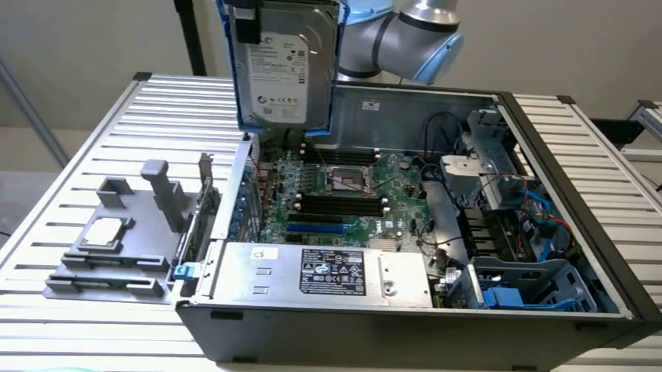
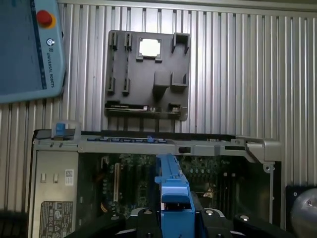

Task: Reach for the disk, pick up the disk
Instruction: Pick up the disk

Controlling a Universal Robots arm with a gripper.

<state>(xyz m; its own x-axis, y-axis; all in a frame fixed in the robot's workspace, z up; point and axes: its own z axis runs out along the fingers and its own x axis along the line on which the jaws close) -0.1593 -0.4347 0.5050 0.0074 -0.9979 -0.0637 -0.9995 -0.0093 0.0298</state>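
I see the disk [image 1: 281, 66] lifted clear of the open computer case [image 1: 579, 232], hanging upright above the case's far corner at about eleven o'clock from the motherboard [image 1: 342, 194]. Its white label faces the exterior camera and the blue carrier frames its edges. In the wrist view the gripper [image 2: 176, 218] is pinching the disk's blue carrier edge [image 2: 174, 191] between its dark fingers. Beyond the case, the grey fixture tray [image 2: 147, 74] holds the small silver chip [image 2: 149, 47] on the slatted table [image 2: 247, 74]
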